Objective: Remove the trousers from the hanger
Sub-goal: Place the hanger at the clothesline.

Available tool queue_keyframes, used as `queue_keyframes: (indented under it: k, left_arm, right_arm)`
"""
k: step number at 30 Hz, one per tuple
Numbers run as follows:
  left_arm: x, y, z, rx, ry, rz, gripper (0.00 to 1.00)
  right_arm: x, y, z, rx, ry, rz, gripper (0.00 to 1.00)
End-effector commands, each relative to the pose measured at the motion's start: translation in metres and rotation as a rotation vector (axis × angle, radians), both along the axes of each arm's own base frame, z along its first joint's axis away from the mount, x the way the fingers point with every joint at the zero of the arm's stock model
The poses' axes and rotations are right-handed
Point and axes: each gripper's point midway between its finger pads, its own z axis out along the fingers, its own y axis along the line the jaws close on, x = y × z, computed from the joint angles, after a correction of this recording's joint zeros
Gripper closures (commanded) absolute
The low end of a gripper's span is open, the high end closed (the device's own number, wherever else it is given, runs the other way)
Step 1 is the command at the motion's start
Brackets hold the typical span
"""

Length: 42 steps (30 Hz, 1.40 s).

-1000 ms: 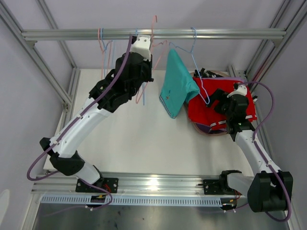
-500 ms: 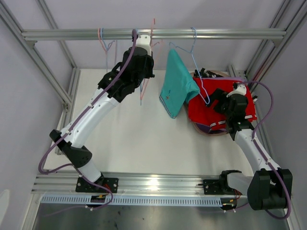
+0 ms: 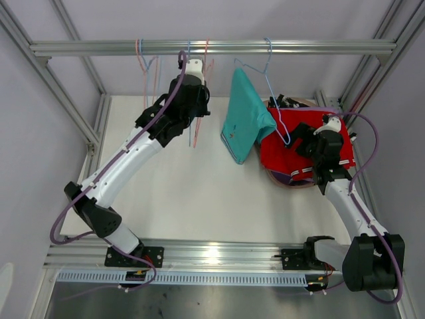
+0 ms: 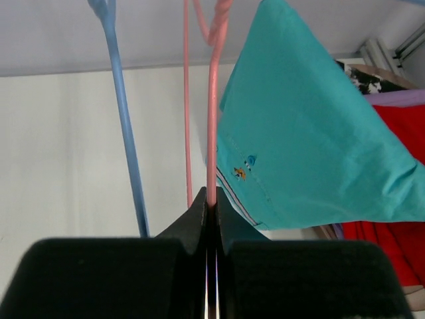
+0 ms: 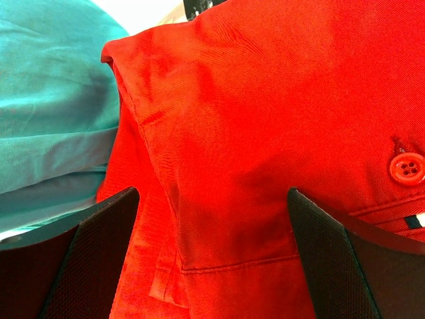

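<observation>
While one pair hangs: the teal trousers (image 3: 244, 116) are seen draped on a blue hanger (image 3: 266, 72) hooked to the rail (image 3: 319, 47), so this pair is judged to be the one left to free.
Left gripper (image 4: 209, 199): pressed together on the wire of an empty pink hanger (image 4: 213, 113). The teal trousers are found just beyond it, to its right.
Right gripper (image 5: 212, 194): spread wide, with nothing held. The red trousers (image 5: 252, 100) lie right before it on the pile, though whether they are touched cannot be told. Teal cloth is seen at its left.
Pile: other pairs are glimpsed under the red one, on the counter (image 3: 192, 193).
Step done well: the pink wire is probably best released first. The teal cloth should then be gripped low, near the striped hem (image 4: 240, 205), and drawn off sideways while the blue hanger is steadied, so that the hook is not dragged off the rail.
Writing: none can be read. A small stitched mark (image 4: 239, 173) on the teal cloth is too small to make out.
</observation>
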Motion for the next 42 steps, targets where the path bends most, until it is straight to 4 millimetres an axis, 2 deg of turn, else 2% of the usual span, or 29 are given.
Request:
queue_keyframes:
  k: [1, 9, 11, 13, 19, 20, 28, 40, 42]
  left_arm:
    - [-0.007, 0.012, 0.026, -0.101, -0.065, 0.017, 1.00]
    - [-0.009, 0.029, 0.018, -0.136, -0.042, 0.026, 1.00]
    - [-0.010, 0.041, 0.015, -0.157, -0.036, 0.043, 1.00]
    - [-0.012, 0.052, 0.023, -0.186, -0.046, 0.050, 1.00]
    - [-0.014, 0.080, 0.014, -0.211, -0.032, 0.088, 1.00]
    - [-0.017, 0.085, 0.019, -0.224, -0.041, 0.087, 1.00]
    - [-0.016, 0.114, 0.016, -0.255, -0.037, 0.134, 1.00]
    - [-0.022, 0.119, 0.003, -0.274, 0.003, 0.139, 0.99]
    - [-0.025, 0.117, 0.003, -0.278, 0.004, 0.122, 0.95]
  right_arm:
    - [-0.004, 0.003, -0.015, 0.011, 0.055, 0.018, 0.03]
    - [-0.005, 0.003, -0.016, 0.012, 0.058, 0.020, 0.03]
    - [-0.005, 0.006, -0.017, 0.019, 0.061, 0.030, 0.03]
    - [-0.004, 0.007, -0.019, 0.022, 0.066, 0.033, 0.03]
    - [-0.003, 0.008, -0.020, 0.024, 0.071, 0.041, 0.03]
    - [-0.003, 0.008, -0.020, 0.022, 0.072, 0.041, 0.03]
    - [-0.004, 0.007, -0.019, 0.015, 0.069, 0.036, 0.03]
    - [-0.003, 0.007, -0.015, 0.010, 0.059, 0.042, 0.03]
    - [-0.007, 0.007, -0.020, 0.008, 0.087, 0.041, 0.03]
